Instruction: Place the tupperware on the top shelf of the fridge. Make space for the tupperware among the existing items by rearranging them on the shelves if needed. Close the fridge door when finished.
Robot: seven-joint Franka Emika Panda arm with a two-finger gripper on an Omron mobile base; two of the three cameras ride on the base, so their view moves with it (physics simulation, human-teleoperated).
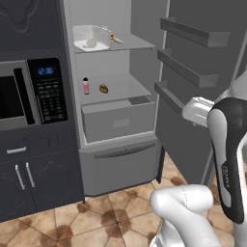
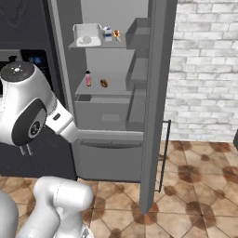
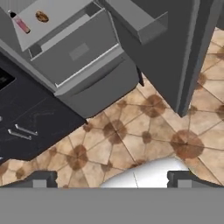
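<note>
White tupperware (image 1: 90, 37) (shallow, open-topped)

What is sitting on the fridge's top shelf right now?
On the top shelf: the white tupperware at left, and small items beside it, too small to identify. Its contents are unclear.

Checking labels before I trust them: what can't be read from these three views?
- Small items right of the tupperware on the top shelf: too small to identify in either base view.
- Brown item beside the pink bottle: too small to name.
- Drawer contents: hidden by its front.
- Microwave: cut off by the left base view's edge.
- Gripper: only fingertips show.
</note>
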